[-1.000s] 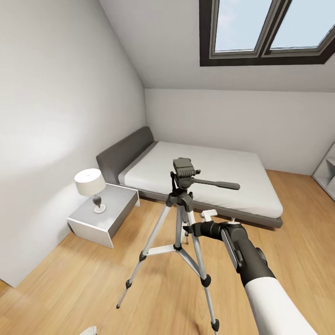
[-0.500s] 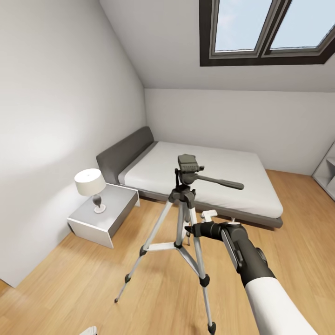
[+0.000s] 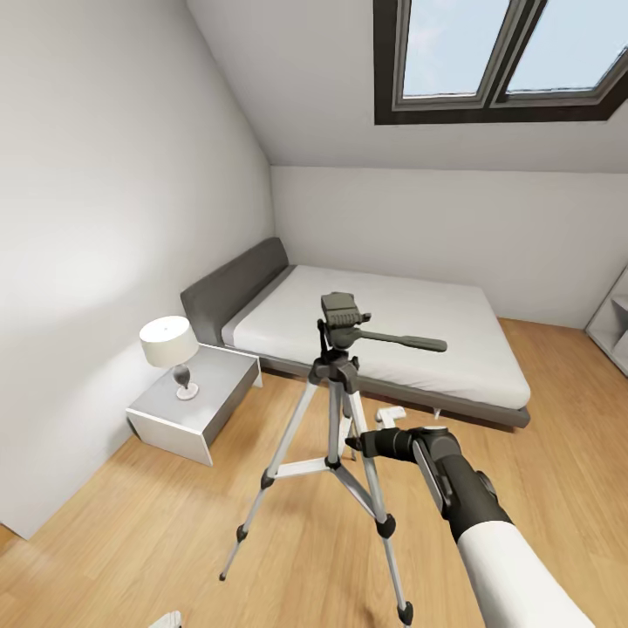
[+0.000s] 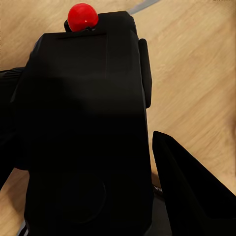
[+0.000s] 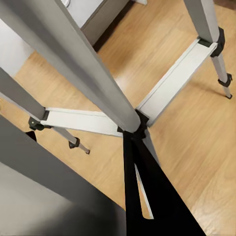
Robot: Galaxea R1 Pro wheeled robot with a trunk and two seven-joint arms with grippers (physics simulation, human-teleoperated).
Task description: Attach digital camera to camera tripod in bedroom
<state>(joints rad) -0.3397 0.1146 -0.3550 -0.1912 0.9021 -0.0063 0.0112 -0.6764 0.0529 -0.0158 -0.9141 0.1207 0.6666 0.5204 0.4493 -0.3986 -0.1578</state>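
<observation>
The camera tripod (image 3: 336,384) stands on the wood floor in front of the bed, silver legs spread, and its black head (image 3: 338,309) has a long handle (image 3: 410,342) pointing right. My right gripper (image 3: 353,443) comes in from the lower right and is shut on a tripod leg just below the leg hub. In the right wrist view that leg (image 5: 83,64) runs close past one black finger (image 5: 147,196). In the left wrist view the black digital camera (image 4: 88,137) with its red dot (image 4: 82,16) sits between the fingers (image 4: 189,189) of my left gripper (image 4: 83,118), which is shut on it above the floor.
A grey-framed white bed (image 3: 392,336) lies behind the tripod. A grey nightstand (image 3: 196,397) with a white lamp (image 3: 170,344) stands at the left wall. A white shelf (image 3: 610,327) sits at the far right. The sloped ceiling holds a dark skylight (image 3: 497,61).
The tripod's head swung right, then back left, and its feet shifted slightly. My right arm has dropped a little lower along the leg.
</observation>
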